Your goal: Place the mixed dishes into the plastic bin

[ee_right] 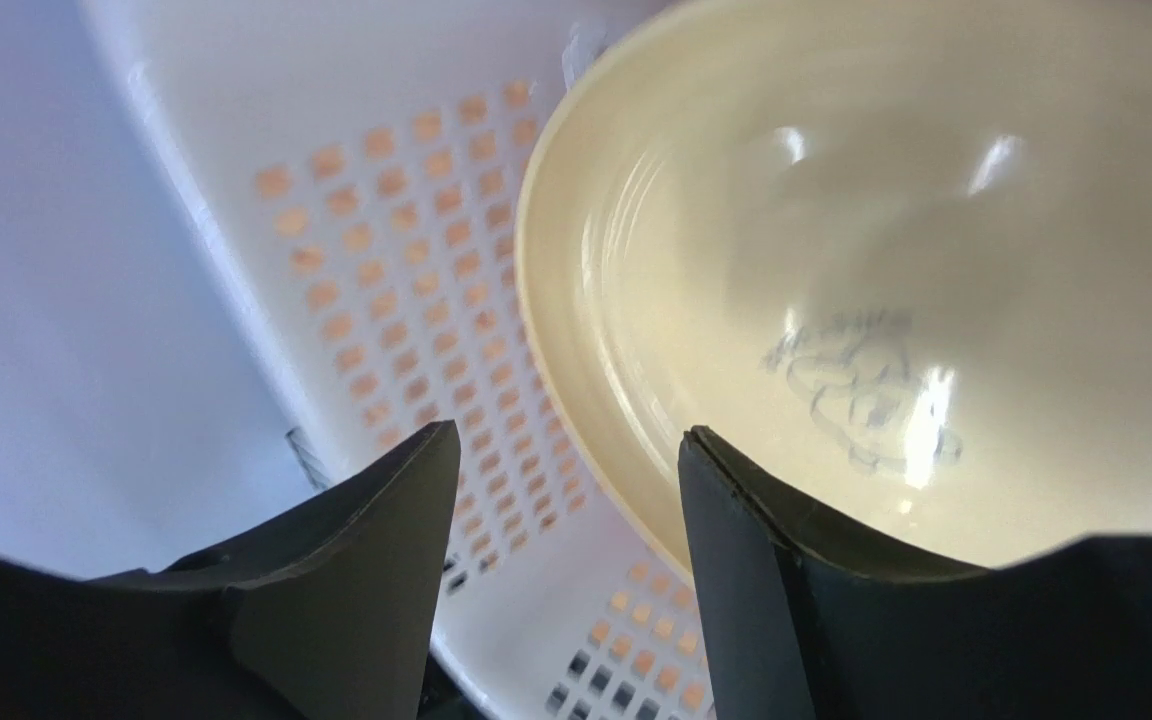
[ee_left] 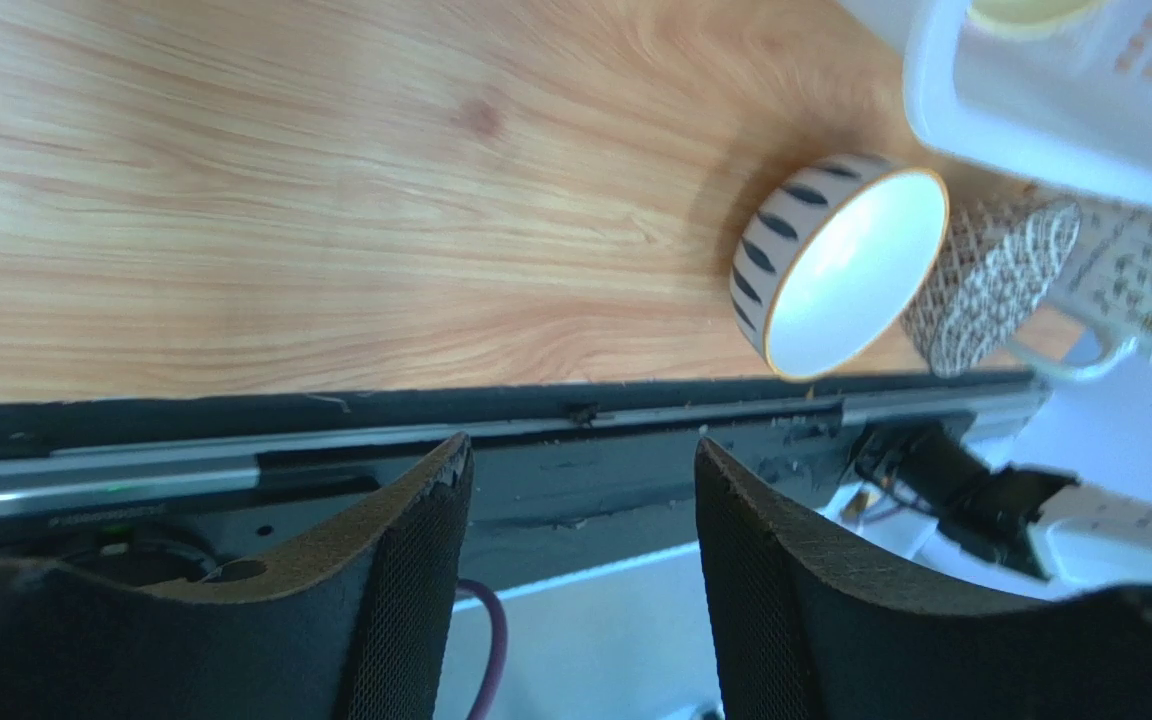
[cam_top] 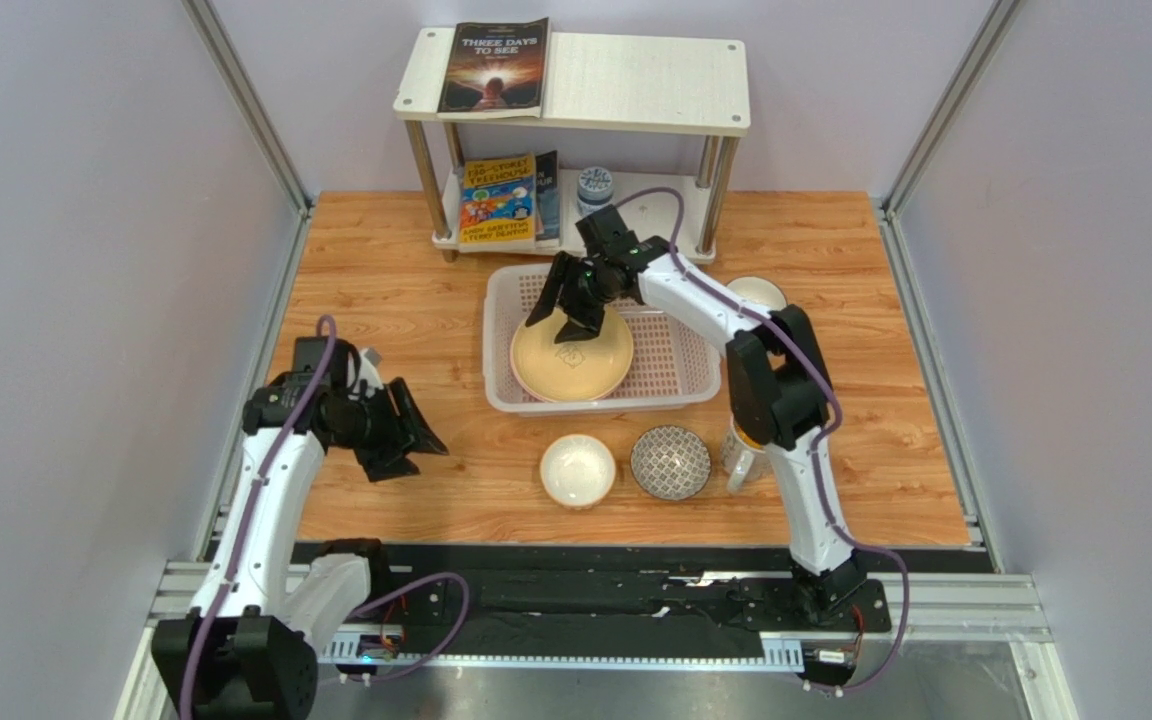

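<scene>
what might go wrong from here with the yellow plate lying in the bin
1. The right jaws stand open just over the pale yellow plate in the plastic bin; pulling away low could catch its rim or drag the bin.
2. The plate takes up much of the bin, so the white bowl, grey patterned bowl and mug may knock it going in.

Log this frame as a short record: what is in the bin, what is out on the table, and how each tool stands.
in bin: yellow plate, inside the bin
on table: white bowl, grey bowl, mug, in a row on the near side of the bin; another white dish to its right
left tool: open, empty, over bare table at the left
right tool: open, gripping nothing, over the plate's rim
task: unfinished, four dishes outside the bin
</scene>
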Controlling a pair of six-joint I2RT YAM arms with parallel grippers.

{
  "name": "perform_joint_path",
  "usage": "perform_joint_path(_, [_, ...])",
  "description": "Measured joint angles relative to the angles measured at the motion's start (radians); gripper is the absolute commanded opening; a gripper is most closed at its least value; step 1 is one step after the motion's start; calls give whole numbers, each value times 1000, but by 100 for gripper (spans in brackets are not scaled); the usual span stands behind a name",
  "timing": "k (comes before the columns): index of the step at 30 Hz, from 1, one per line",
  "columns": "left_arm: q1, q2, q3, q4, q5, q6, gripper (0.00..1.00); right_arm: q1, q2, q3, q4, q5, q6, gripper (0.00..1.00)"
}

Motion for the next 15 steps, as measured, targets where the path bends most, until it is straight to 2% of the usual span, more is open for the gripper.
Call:
perform_joint_path(2, [-82,0,-22,32,8,-27,62,4,-88,-73,20,-11,10,61])
perform_joint_path(5, [-278,31,-57,113,12,-107,62,11,-250,-157,48,-35,22,61])
perform_joint_path(7, [-358,73,-74,171,13,-153,62,17,-354,-194,57,-45,23,61])
perform_joint_path(11, [-435,168,-99,265,3,-224,62,23,-605,-320,63,-42,14,62])
perform_joint_path(15, [-475,225,-103,357,-14,-277,62,40,-872,-565,70,8,10,61])
